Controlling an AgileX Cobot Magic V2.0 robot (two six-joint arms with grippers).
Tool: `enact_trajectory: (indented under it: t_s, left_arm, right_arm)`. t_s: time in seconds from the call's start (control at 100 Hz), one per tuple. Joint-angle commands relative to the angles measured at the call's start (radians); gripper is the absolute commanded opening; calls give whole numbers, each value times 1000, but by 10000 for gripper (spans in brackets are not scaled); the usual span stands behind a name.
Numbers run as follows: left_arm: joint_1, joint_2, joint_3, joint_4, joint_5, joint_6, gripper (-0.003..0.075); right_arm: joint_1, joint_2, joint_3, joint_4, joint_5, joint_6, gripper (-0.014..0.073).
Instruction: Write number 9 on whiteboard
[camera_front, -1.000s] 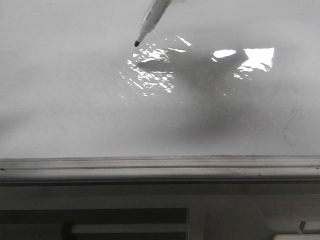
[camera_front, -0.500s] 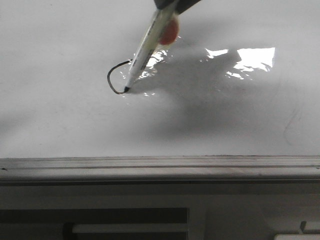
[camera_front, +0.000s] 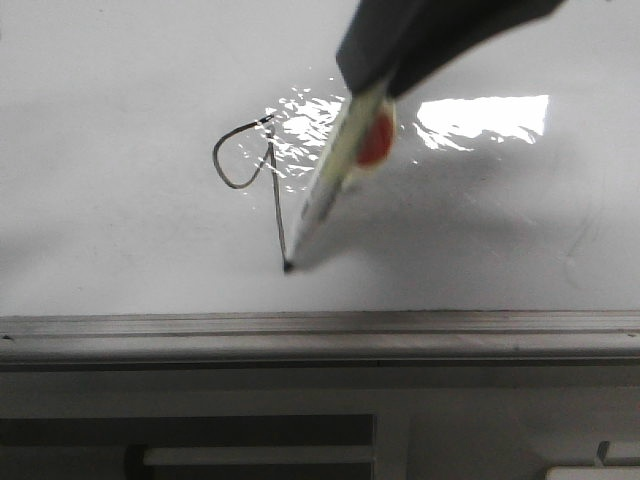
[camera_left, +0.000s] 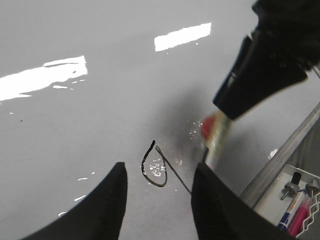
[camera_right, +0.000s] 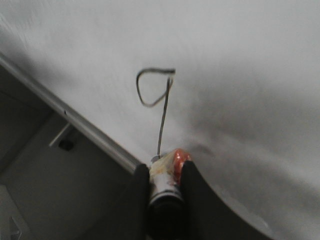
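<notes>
A dark hand-drawn number 9 stands on the glossy whiteboard: a small loop joined to a long slanted tail that ends near the front rail. My right gripper is shut on a white marker with a red patch; the marker's tip touches the board at the tail's lower end. In the right wrist view the marker sits between the shut gripper's fingers below the 9. My left gripper hovers open and empty over the 9; the marker shows there too.
A grey metal edge rail runs along the board's front. Bright glare patches lie on the board. A tray with spare markers sits past the rail in the left wrist view. A faint grey smudge marks the board's right side.
The marker came down onto the board, drew the loop, then drew the tail toward the front rail. My right gripper moved nearer and lower in the front view.
</notes>
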Motion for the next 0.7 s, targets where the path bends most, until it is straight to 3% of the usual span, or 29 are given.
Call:
enact_trajectory:
  t_s: [0.0, 0.09, 0.25, 0.39, 0.69]
  left_arm:
    - [3, 18, -32, 15, -68, -9, 286]
    - [-9, 42, -32, 66, -102, -9, 290]
    - [-86, 160, -32, 79, -140, -16, 363]
    - [-134, 274, -48, 79, -169, -12, 367]
    - [-135, 367, -101, 93, -200, -12, 366]
  right_arm:
    - [1, -25, -4, -28, -64, -8, -61]
    - [25, -48, -31, -18, -86, -8, -61]
    - [102, -53, -71, -8, -90, -8, -61]
    - [159, -33, -73, 21, -106, 1, -61]
    - [198, -15, -73, 56, -95, 1, -61]
